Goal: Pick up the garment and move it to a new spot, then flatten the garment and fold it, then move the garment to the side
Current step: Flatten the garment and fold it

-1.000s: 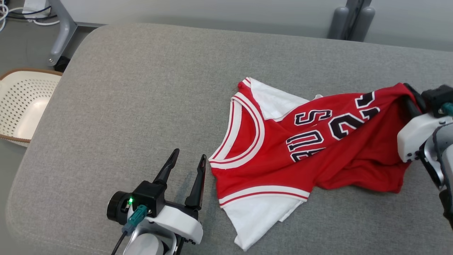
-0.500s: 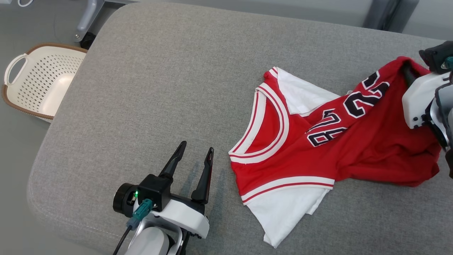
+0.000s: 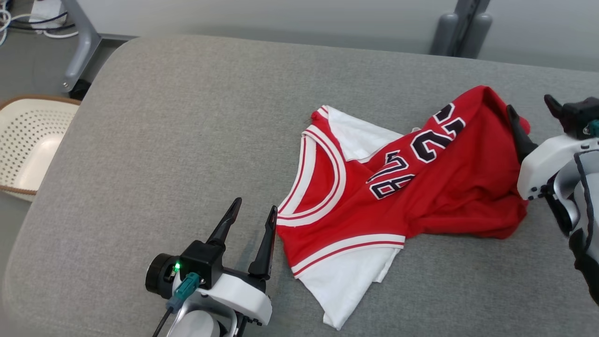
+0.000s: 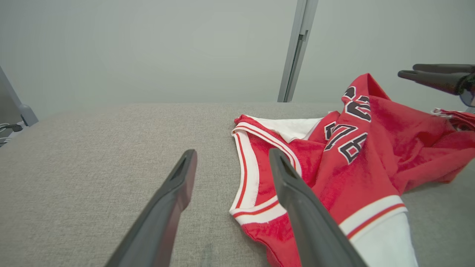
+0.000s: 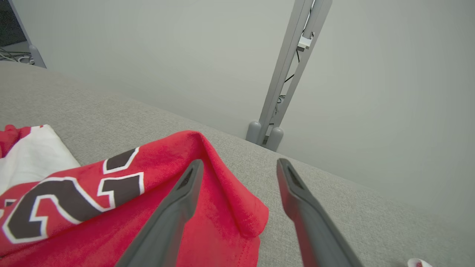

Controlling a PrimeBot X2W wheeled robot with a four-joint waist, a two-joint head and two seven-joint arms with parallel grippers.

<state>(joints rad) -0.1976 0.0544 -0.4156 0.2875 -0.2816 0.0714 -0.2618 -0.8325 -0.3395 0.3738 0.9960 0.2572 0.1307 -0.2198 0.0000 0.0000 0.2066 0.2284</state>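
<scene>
The limp, light red-and-white fabric jersey [image 3: 444, 187] is judged best pinched at a hem corner; left hand [image 3: 255, 204] and right hand [image 3: 529, 104] are held open, empty.

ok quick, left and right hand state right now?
Left hand: open, empty, beside the jersey.
Right hand: open, holding nothing, at the jersey's red edge.
</scene>
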